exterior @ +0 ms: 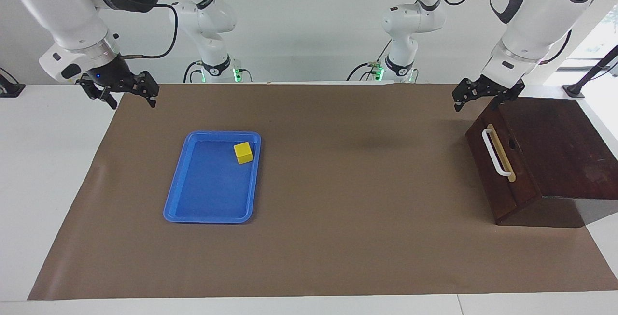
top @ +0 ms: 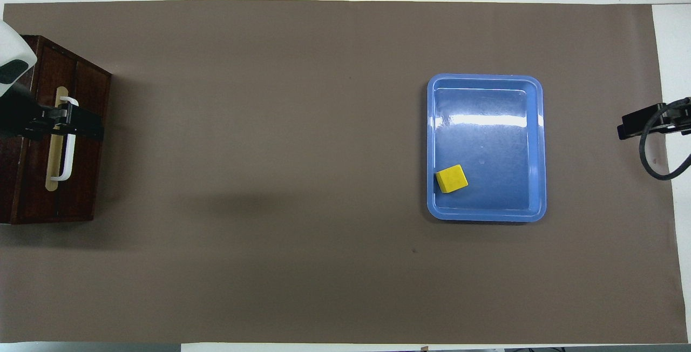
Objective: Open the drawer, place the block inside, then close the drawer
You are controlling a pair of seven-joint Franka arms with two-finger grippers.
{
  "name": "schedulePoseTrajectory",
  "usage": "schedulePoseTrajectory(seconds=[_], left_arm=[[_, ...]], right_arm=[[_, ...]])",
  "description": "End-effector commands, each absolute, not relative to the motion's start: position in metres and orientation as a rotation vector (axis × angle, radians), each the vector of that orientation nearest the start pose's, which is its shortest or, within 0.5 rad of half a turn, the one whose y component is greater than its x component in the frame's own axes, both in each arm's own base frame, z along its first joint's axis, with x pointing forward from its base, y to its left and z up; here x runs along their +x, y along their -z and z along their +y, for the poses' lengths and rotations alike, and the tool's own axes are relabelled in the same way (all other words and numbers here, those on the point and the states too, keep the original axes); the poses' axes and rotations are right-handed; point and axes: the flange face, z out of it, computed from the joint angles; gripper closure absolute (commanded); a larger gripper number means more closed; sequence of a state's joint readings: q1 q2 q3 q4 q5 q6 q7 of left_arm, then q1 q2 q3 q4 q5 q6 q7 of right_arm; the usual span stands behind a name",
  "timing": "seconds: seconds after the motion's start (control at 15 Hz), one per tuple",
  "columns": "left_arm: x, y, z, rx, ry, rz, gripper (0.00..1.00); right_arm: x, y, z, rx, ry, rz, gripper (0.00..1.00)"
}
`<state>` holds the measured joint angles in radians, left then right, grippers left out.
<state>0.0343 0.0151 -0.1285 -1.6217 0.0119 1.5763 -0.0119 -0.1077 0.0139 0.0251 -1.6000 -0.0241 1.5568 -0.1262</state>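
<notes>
Drawer: dark brown wooden drawer point(exterior: 499, 160) with a white bar handle point(exterior: 496, 152) on a tan strip, pushed in flush with its dark, smooth-topped wooden box point(exterior: 555, 146); right of the frame in the facing view, left edge in the overhead view.

Block: small bright yellow cube point(exterior: 243, 152), matte, sharp-edged; it lies inside the flat blue plastic tray point(exterior: 176, 194), in the tray corner nearest the robots and toward the left arm's end of the bench.

Tray: glossy, rounded corners, raised rim; left of centre in the facing view, right of centre in the overhead view, where a band of glare crosses its floor. It holds only the cube.

Bench: white bench point(exterior: 43, 160) covered by a wide, matte brown paper sheet point(exterior: 338, 184).

Left gripper: black two-finger left gripper point(exterior: 485, 93), fingers apart, holding nothing; upper right of the facing view, in the air near the drawer front.

Right gripper: black two-finger right gripper point(exterior: 126, 95), fingers apart, holding nothing; upper left of the facing view, over the tray's end of the sheet.

Facing view only: both white arms with their bases, the drawer front seen slantwise, and the left gripper clear of the handle.

Overhead view only: the left gripper overlaps the handle; the right gripper shows only at the right edge.
</notes>
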Motion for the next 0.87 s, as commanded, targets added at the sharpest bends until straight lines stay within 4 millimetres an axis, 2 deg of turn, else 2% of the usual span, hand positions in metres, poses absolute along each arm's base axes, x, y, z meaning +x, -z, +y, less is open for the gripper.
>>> schedulePoseTrajectory(seconds=[0.0, 0.33, 0.6, 0.8], left_arm=[[0.551, -0.597, -0.048, -3.138, -0.104, 0.135, 0.0], [0.551, -0.597, -0.048, -3.138, -0.104, 0.135, 0.0], [0.551, -0.597, -0.048, -3.138, -0.104, 0.135, 0.0], [0.551, -0.597, -0.048, -3.138, -0.104, 0.135, 0.0]], right_arm=[[0.552, -0.604, -0.049, -3.159, -0.108, -0.044, 0.0], [0.554, -0.605, -0.052, -3.172, -0.089, -0.161, 0.0], [0.555, -0.604, -0.056, -3.167, -0.065, -0.125, 0.0], [0.553, -0.594, -0.053, -3.099, -0.076, 0.189, 0.0]])
